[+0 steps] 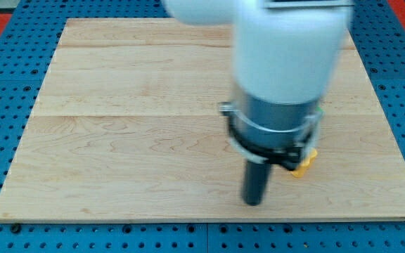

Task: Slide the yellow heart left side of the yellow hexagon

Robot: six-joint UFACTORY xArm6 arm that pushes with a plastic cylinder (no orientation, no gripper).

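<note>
A small piece of a yellow block (306,163) shows at the view's lower right, just past the arm's dark collar; its shape cannot be made out. The arm's white and grey body hides most of the board's right half. My tip (253,202) is the lower end of the dark rod and rests on the wooden board, a short way to the left of and below the yellow block, apart from it. A thin green sliver (320,110) shows at the arm's right edge. No other yellow block is visible; it may be hidden behind the arm.
The wooden board (118,126) lies on a blue perforated table (5,84). The board's bottom edge runs close below my tip.
</note>
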